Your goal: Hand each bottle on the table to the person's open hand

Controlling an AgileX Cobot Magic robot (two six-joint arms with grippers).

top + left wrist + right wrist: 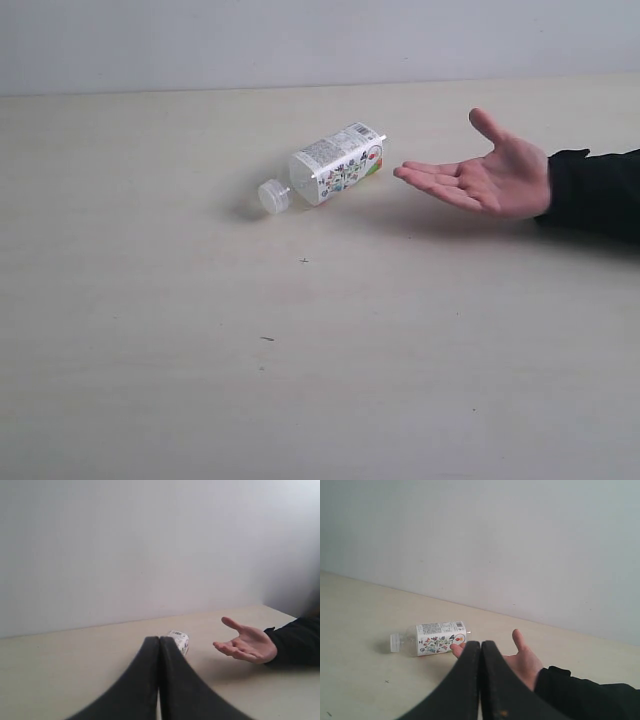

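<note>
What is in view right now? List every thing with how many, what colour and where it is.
bottle: one, clear with a white printed label and a white cap, lying on its side near the hand's fingertips.
table: one, pale beige, under everything.
specks: two, dark, on the table in front of the bottle.
wall: one, greyish white, behind the table.
person's open hand: one, light-skinned, palm up, right of the bottle.
sleeve: one, black, at the wrist.
left gripper: one, black, shut and empty, seen only in its wrist view.
right gripper: one, black, shut and empty, seen only in its wrist view.
</note>
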